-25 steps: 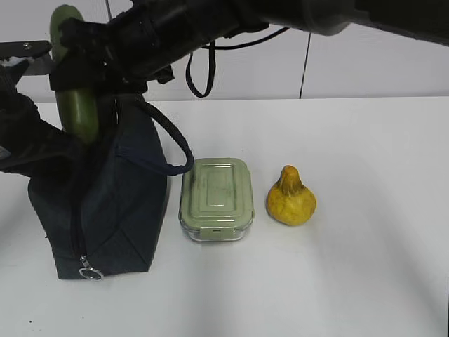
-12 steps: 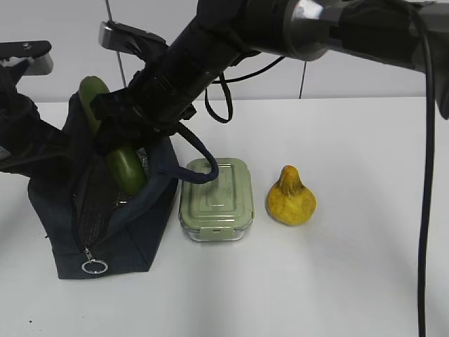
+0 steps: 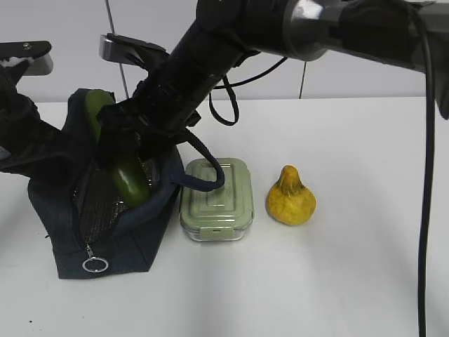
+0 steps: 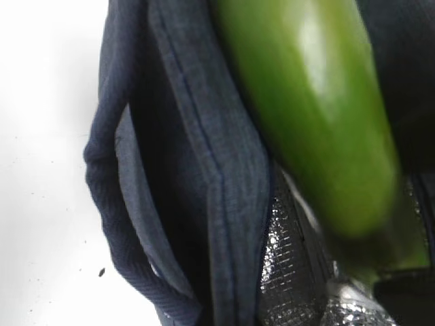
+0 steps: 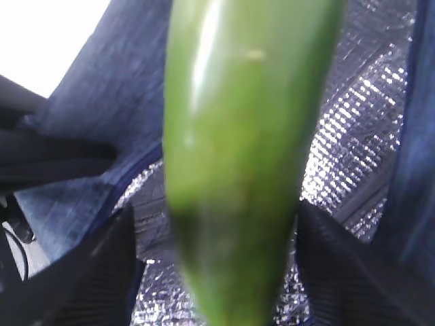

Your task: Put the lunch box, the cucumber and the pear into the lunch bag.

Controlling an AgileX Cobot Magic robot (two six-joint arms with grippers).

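Landmark = bag [image 3: 105,225], far left on the table [image 3: 365,281], mouth open, silver lining showing. Left gripper itself is visible at the left edge of the right wrist view; its arm sits at the bag's left edge and by all signs it's clamped shut, likely on the bag's left rim holding the mouth open, though what it holds can't be confirmed. Cucumber [image 3: 123,165] stands tilted in the bag mouth, lower end down inside against the lining, upper end poking above the rim toward the back left; long axis runs steeply down into the bag. Right gripper [image 3: 130,137] reaches across from the right and sits right at the cucumber's mid-length, directly over the bag opening; right wrist view shows the cucumber between the dark fingers [image 5: 340,272], and I can't tell whether they are gripping or already letting go. Bag handle [image 3: 200,165] droops onto the box. Just right of the bag: box [image 3: 216,199], lid on, flat on the table. Right of that, pear [image 3: 290,196], upright, apart from the box. Neither is in the bag yet. Right arm is the nearer one for both.
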